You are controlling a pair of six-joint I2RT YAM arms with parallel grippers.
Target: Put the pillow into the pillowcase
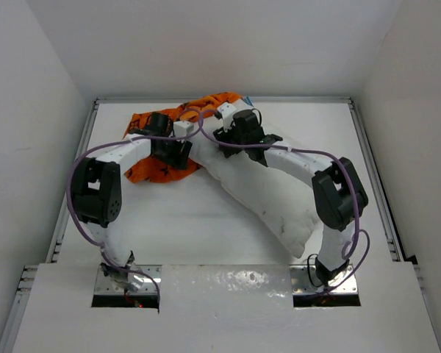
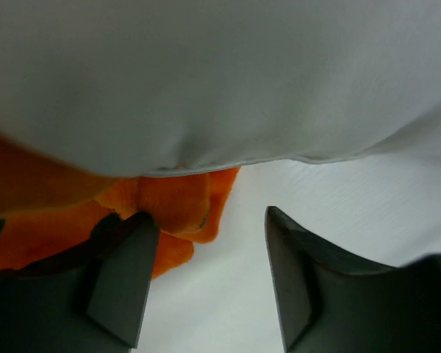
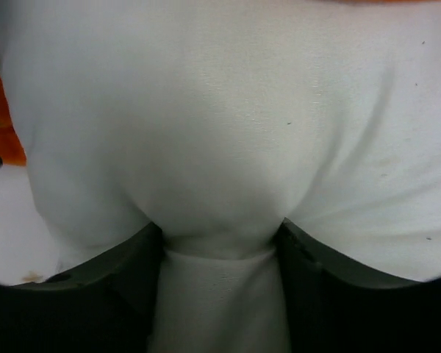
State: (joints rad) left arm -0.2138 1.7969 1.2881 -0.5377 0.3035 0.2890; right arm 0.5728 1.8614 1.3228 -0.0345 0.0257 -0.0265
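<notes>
- Top view: the plump white pillow (image 1: 268, 195) lies slantwise from mid-table toward the near right. The crumpled, fleecy orange pillowcase (image 1: 148, 172) touches its far-left end. The smooth white table (image 1: 176, 228) lies bare on the near left, with plain white walls (image 1: 206, 44) around it.
- Left wrist: the left gripper (image 2: 206, 276) has its jaws apart over bare table. An orange hem brushes one finger (image 2: 121, 279), and the pillow bulges just above.
- Right wrist: the right gripper (image 3: 219, 287) is closing on a puckered fold of smooth, faintly specked pillow cloth. An orange sliver shows at the left edge.
</notes>
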